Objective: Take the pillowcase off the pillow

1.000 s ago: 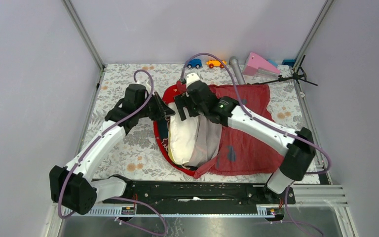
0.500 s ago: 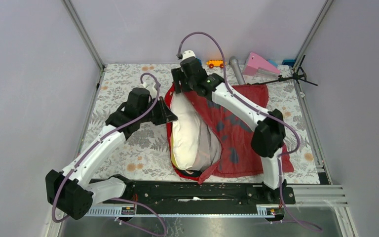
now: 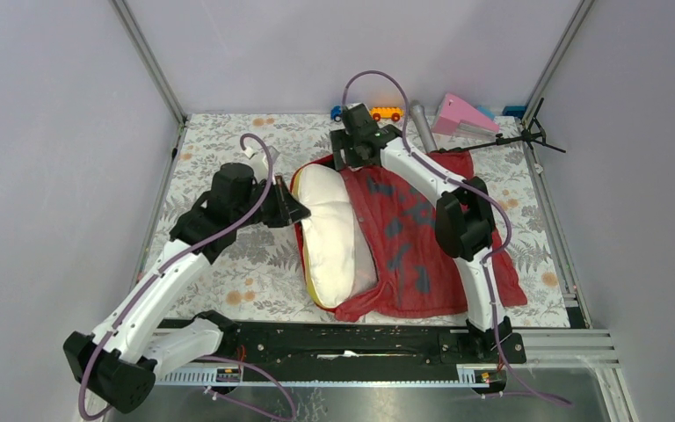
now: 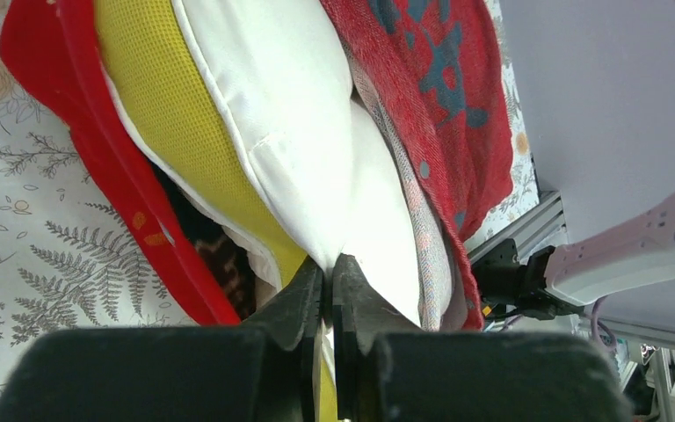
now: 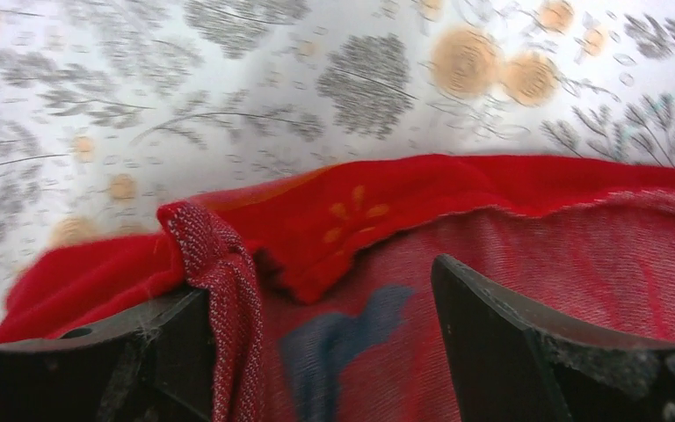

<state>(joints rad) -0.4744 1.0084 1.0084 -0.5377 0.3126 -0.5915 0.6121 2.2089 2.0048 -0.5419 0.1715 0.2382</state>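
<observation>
The white pillow (image 3: 330, 233) with a yellow side edge lies mid-table, mostly bared, with its right side still inside the red pillowcase (image 3: 413, 237). The pillowcase is spread out to the right with its duller inside up. My left gripper (image 3: 292, 211) is shut on the pillow's white edge at its left side; in the left wrist view the gripper (image 4: 330, 264) pinches white pillow fabric (image 4: 290, 132) beside the pillowcase (image 4: 439, 97). My right gripper (image 3: 352, 160) is open over the pillowcase's far edge. In the right wrist view its jaws (image 5: 321, 281) straddle red cloth (image 5: 527, 255), and a fold lies against the left finger (image 5: 154, 343).
An orange toy car (image 3: 385, 112), a partly hidden blue car (image 3: 337, 112), a grey cylinder (image 3: 422, 125), a pink wedge (image 3: 461, 114) and a black stand (image 3: 527, 134) line the far edge. A floral cloth (image 3: 220, 255) covers the table. Walls stand on both sides.
My right arm swung from over the pillow to the far edge. My left gripper kept hold of the pillow and shifted slightly toward the near side.
</observation>
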